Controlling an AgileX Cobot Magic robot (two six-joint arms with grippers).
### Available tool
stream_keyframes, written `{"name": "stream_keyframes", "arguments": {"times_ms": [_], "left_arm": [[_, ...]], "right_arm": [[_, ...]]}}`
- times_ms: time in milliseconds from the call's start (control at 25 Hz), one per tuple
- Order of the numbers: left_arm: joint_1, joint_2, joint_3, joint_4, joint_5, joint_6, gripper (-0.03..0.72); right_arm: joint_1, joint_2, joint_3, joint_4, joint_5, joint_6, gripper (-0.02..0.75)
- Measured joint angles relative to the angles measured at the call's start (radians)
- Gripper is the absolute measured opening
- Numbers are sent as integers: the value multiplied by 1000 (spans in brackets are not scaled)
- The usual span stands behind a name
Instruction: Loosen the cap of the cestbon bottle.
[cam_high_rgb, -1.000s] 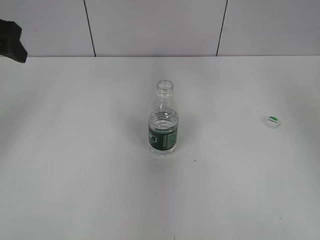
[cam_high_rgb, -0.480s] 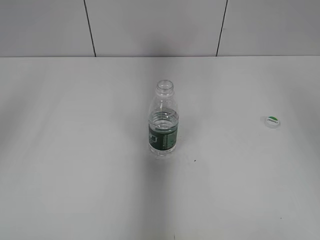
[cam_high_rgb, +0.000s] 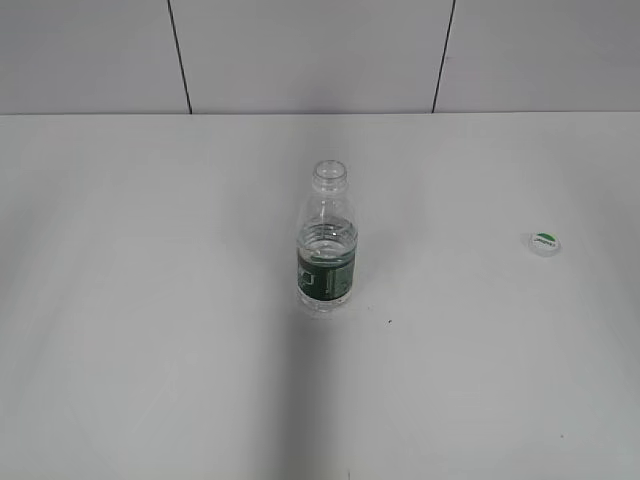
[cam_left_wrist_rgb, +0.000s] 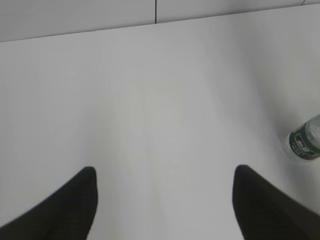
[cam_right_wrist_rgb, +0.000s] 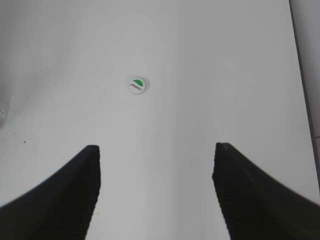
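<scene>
While the cestbon bottle stands upright and uncapped mid-table, its cap lies green side up well to its right. My left gripper and right gripper both hang spread wide, holding nothing, clear of bottle and cap.

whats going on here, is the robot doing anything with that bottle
Nothing is being handled right now. The cestbon bottle stands upright and open on the table, and the cap lies apart to its right. The left gripper and right gripper are both open and empty above the table.
</scene>
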Motion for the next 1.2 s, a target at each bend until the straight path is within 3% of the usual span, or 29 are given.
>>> {"name": "stream_keyframes", "arguments": {"times_ms": [480, 720, 1200], "left_arm": [[0, -389, 235, -8, 0, 0, 506], [0, -508, 316, -71, 41, 0, 506], [0, -816, 446, -72, 55, 0, 506]], "right_arm": [[0, -405, 272, 3, -66, 0, 537], [0, -645, 414, 0, -75, 0, 537], [0, -1026, 661, -6, -76, 0, 537]]}}
